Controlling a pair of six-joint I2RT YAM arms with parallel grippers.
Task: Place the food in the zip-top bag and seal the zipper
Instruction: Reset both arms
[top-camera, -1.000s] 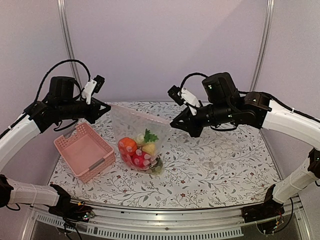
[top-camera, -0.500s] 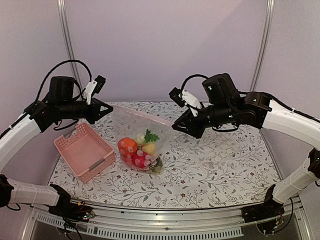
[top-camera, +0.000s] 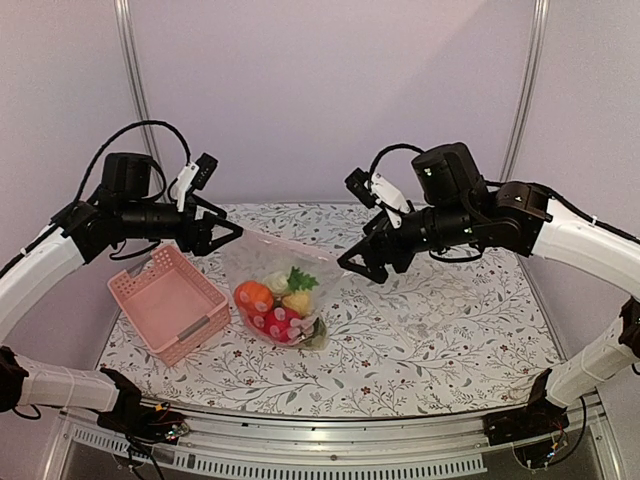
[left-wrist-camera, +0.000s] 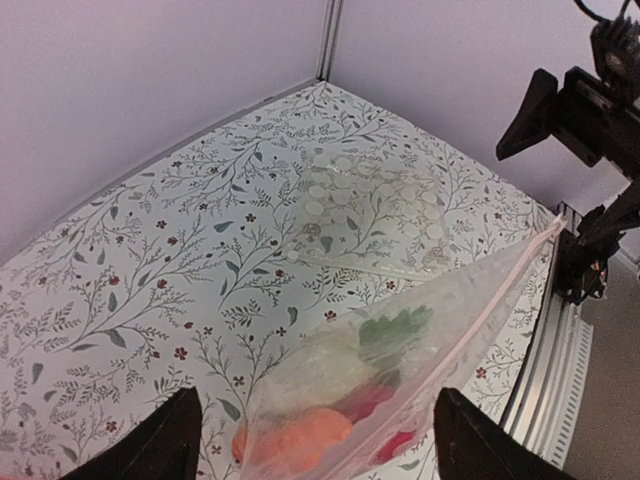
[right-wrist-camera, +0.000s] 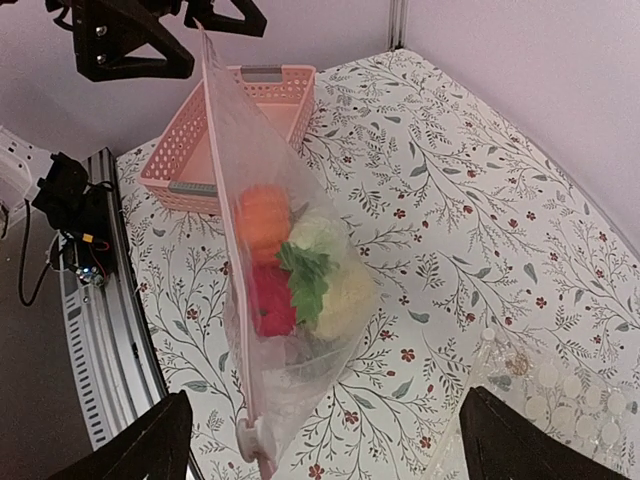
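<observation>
The zip-top bag (top-camera: 262, 258) stands on the table between both arms, with the food (top-camera: 278, 300) inside: orange, red, yellow and a green-leafed piece (right-wrist-camera: 305, 280). The zipper (right-wrist-camera: 222, 230) runs as one thin pink line along the top edge, its slider (right-wrist-camera: 247, 437) at the right gripper's end. My left gripper (top-camera: 222, 240) is open at the bag's left top corner; in its wrist view the bag (left-wrist-camera: 400, 370) lies between the spread fingers (left-wrist-camera: 170, 440). My right gripper (top-camera: 358, 270) is open at the other corner, its fingers (right-wrist-camera: 540, 440) apart from the plastic.
A pink basket (top-camera: 195, 325) with nothing showing inside sits left of the bag. A second clear dotted plastic sheet (left-wrist-camera: 360, 200) lies flat on the flowered tablecloth to the right of the bag. The metal table rail (right-wrist-camera: 110, 330) runs along the near edge.
Both grippers have opened and let go of the bag's top corners. The bag's top edge has sunk a little, and the bag stays upright.
</observation>
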